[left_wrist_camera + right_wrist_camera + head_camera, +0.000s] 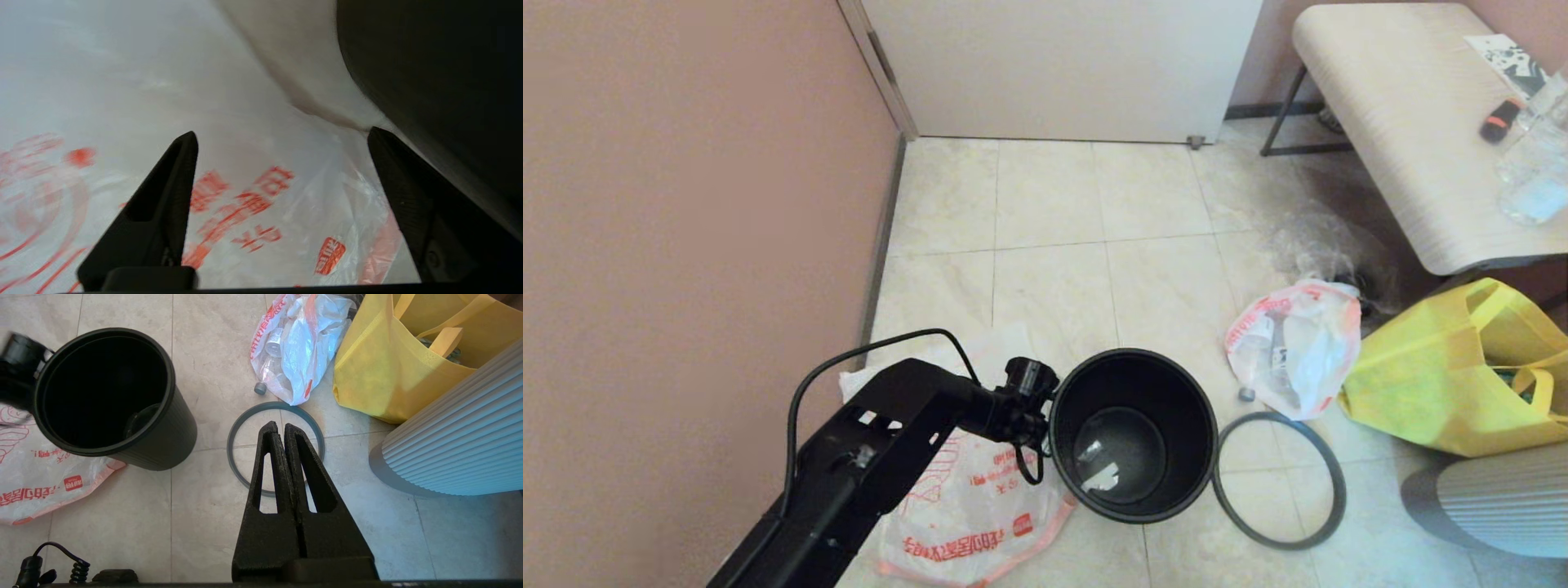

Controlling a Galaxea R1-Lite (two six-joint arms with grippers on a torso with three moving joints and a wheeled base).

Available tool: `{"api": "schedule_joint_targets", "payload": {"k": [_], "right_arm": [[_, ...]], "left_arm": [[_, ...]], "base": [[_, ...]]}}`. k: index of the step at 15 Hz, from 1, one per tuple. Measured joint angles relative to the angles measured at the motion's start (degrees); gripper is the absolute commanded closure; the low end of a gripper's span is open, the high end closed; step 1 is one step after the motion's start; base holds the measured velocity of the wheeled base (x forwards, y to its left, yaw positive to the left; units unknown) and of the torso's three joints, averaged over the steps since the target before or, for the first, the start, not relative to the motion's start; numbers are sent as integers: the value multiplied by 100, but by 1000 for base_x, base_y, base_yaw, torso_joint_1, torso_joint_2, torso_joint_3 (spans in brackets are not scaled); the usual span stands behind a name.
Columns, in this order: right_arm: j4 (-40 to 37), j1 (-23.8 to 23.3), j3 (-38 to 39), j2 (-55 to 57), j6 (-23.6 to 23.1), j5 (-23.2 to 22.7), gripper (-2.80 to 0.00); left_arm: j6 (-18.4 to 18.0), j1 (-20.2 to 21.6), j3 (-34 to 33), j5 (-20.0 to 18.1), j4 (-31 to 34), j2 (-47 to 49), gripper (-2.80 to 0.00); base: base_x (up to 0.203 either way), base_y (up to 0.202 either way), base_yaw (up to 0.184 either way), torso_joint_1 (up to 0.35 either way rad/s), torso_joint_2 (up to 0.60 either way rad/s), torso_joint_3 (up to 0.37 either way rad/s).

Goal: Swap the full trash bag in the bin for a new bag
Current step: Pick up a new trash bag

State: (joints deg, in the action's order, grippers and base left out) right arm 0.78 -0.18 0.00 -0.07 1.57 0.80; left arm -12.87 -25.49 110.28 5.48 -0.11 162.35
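The black bin point(1176, 408) stands upright on the tile floor with no bag in it and small pale scraps on its bottom; it also shows in the right wrist view point(163, 445). Its grey hoop rim point(1274, 414) point(229, 445) lies flat on the floor beside it. The lumpy full trash bag point(1298, 343) point(298, 355) rests behind the hoop, against a yellow tote. The flat new bag point(972, 506) point(245, 204) lies on the floor left of the bin. My left gripper point(282, 134) hovers open just above the new bag, close to the bin's wall. My right gripper point(281, 426) is shut and empty, high over the hoop.
A yellow fabric tote point(1445, 376) and a white ribbed object point(1494, 498) crowd the right side. A pale bench-like table point(1405, 122) stands at the back right. A pink wall point(686, 245) bounds the left and a white door point(1062, 65) the back.
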Motion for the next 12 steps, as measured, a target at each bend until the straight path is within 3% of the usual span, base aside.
{"api": "schedule_joint_targets", "payload": {"k": [4,7,12], "right_arm": [[1,0,0,0,0,-1,0],[1,0,0,0,1,1,0],[1,0,0,0,0,-1,0]], "left_arm": [[-319,74,134,5,-179,358,-280],[-859,172,146,267,-279,571,-280],[-1235,163,148,499,-1348,890,-280]], "base": [[0,0,0,0,0,0],[0,0,0,0,0,0],[0,0,0,0,0,0]]}}
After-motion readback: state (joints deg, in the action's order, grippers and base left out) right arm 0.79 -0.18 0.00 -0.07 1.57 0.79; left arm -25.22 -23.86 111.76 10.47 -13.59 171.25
